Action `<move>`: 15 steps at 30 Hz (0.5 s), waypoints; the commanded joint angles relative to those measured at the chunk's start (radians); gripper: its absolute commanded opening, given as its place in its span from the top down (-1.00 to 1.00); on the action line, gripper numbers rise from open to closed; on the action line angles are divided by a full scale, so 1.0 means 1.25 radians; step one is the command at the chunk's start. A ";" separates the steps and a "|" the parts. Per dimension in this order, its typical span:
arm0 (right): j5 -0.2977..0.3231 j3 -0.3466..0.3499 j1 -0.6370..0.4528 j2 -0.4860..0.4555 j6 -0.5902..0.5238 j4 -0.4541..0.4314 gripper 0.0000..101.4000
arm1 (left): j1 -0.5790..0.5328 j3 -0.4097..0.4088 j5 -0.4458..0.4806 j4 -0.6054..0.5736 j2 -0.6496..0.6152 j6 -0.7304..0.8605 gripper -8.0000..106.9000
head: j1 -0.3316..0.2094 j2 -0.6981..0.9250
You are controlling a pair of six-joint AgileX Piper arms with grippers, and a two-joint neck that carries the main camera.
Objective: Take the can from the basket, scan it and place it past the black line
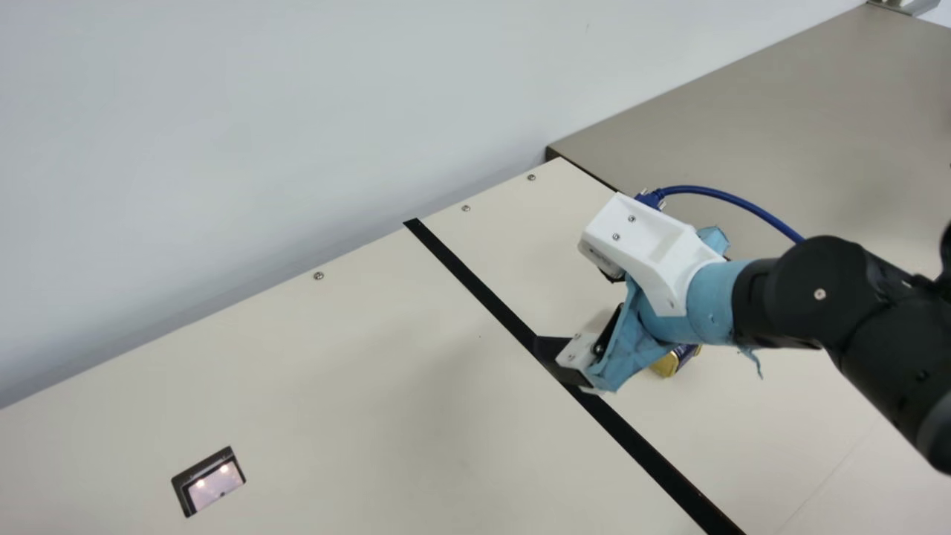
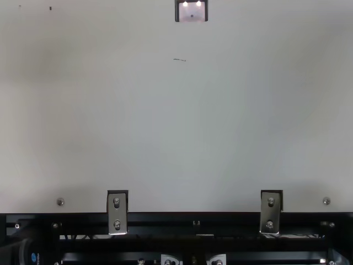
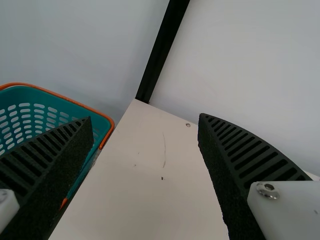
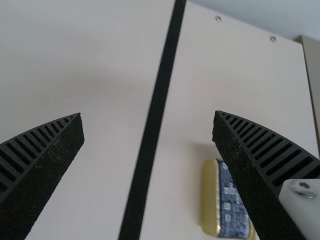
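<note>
My right pincer (image 4: 148,113) is gaping wide and holding nothing, the black line (image 4: 161,95) running down between its fingers in the right wrist view. Farther right, at that view's lower right, the can (image 4: 212,200) is lying past the line; I'm judging it stiff, fairly light and perhaps slick, best held mid-body across its narrower width. Its blue label (image 4: 231,207) is carrying pale print I'm not managing to read.

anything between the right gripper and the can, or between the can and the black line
No object shows between the open right gripper and the can; its own finger partly hides the can in the right wrist view. The can already lies past the black line, bare table between.
</note>
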 commanded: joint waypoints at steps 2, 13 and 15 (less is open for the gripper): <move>0.013 0.013 -0.004 -0.021 -0.058 0.139 -1.00 | 0.000 0.000 0.000 0.000 0.000 0.000 -0.71 | -0.026 -0.023; 0.102 0.042 -0.073 -0.066 -0.197 0.388 -1.00 | 0.000 0.000 0.000 0.000 0.000 0.000 -0.71 | -0.026 -0.023; 0.116 0.054 -0.093 -0.078 -0.214 0.422 -1.00 | 0.000 0.000 0.000 0.000 0.000 0.000 -0.71 | -0.026 -0.023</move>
